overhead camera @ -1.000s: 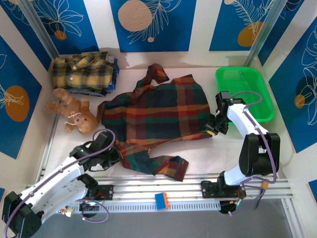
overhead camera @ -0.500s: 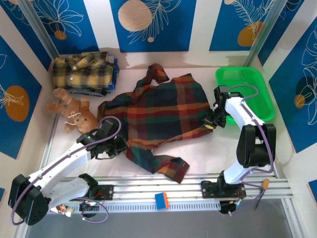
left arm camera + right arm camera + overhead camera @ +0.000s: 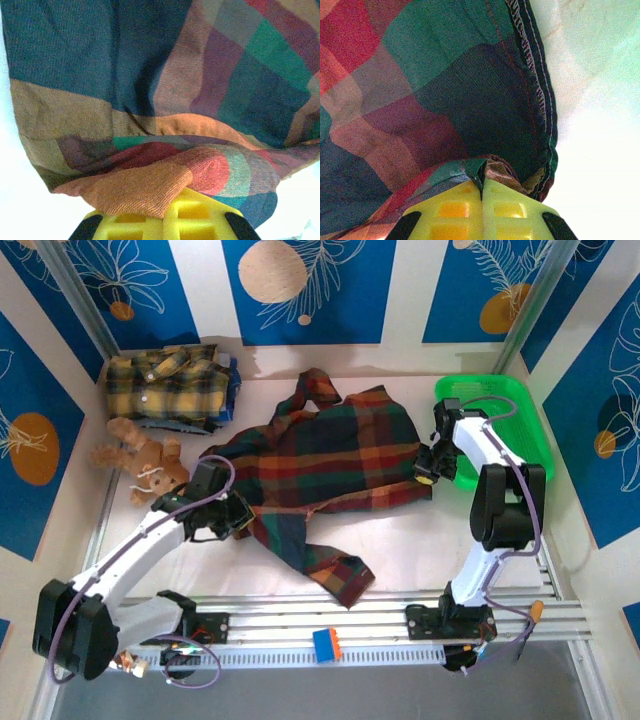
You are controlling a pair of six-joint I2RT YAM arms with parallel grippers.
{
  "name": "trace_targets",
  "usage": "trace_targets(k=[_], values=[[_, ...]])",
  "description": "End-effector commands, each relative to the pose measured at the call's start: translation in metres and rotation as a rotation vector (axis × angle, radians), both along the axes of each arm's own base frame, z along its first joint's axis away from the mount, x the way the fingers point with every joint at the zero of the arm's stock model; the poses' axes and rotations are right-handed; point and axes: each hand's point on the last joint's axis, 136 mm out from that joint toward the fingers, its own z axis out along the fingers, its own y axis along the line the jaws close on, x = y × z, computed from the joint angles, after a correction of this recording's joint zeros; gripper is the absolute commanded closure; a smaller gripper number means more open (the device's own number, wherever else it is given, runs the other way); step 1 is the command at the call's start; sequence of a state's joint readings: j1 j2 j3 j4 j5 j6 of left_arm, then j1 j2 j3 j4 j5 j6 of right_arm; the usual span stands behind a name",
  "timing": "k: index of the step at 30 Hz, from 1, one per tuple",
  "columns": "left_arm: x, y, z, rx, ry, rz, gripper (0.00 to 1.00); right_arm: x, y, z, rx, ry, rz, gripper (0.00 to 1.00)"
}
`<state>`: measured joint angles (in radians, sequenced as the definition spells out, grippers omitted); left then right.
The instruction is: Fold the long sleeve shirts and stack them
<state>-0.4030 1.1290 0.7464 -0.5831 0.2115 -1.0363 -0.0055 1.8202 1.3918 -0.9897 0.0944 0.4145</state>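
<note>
A dark green, navy, red and orange plaid shirt (image 3: 330, 450) lies spread across the middle of the table, one sleeve (image 3: 325, 565) trailing toward the front. My left gripper (image 3: 236, 516) is shut on its shoulder, by the trailing sleeve; in the left wrist view the cloth (image 3: 150, 100) drapes over the yellow fingers (image 3: 200, 217). On the right, my right gripper (image 3: 426, 472) is shut on a hem corner, and the pinched fabric (image 3: 470, 100) is bunched at its closed fingertips (image 3: 482, 186). A folded yellow and black plaid shirt (image 3: 168, 388) rests at the back left.
A brown teddy bear (image 3: 150, 468) lies at the left, close to my left arm. A green plastic basket (image 3: 515, 420) stands at the right, just behind my right gripper. A small blue and orange block (image 3: 327, 644) sits on the front rail.
Both grippers have moved away from the front edge, taking the shirt's shoulder and one hem corner with them. The shirt's body has shortened front to back, and the trailing sleeve's end stayed about where it was.
</note>
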Motion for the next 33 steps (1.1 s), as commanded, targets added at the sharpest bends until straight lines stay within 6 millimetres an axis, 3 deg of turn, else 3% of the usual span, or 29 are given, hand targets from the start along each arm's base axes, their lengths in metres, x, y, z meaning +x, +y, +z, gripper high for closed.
trace_targets(k=[1,14,20,21,24,27,29,33], values=[[0.015,-0.003,0.005,-0.006,-0.034,-0.027,1.0,0.012,-0.006,0.0,-0.021,0.0,0.03,1.0],[0.046,-0.002,-0.01,0.019,-0.018,0.004,1.0,0.052,-0.01,-0.016,-0.029,0.01,0.012,1.0],[0.059,0.001,-0.029,0.043,0.018,0.036,0.92,0.073,-0.005,-0.025,-0.027,0.001,0.007,0.86],[0.062,0.001,-0.029,0.045,0.018,0.042,0.87,0.077,-0.003,-0.024,-0.018,-0.008,0.005,0.81],[0.076,-0.001,-0.019,0.033,-0.008,0.056,0.51,0.09,0.009,-0.008,0.011,-0.069,0.02,0.66],[0.089,-0.003,0.01,0.049,-0.054,0.036,0.3,0.097,0.018,0.025,-0.023,-0.177,0.074,0.5],[0.092,0.0,0.035,0.089,-0.092,0.01,0.14,0.092,0.024,0.051,-0.046,-0.252,0.118,0.44],[0.086,0.007,0.076,0.168,-0.169,-0.056,0.0,0.057,0.052,0.084,-0.031,-0.328,0.248,0.36]])
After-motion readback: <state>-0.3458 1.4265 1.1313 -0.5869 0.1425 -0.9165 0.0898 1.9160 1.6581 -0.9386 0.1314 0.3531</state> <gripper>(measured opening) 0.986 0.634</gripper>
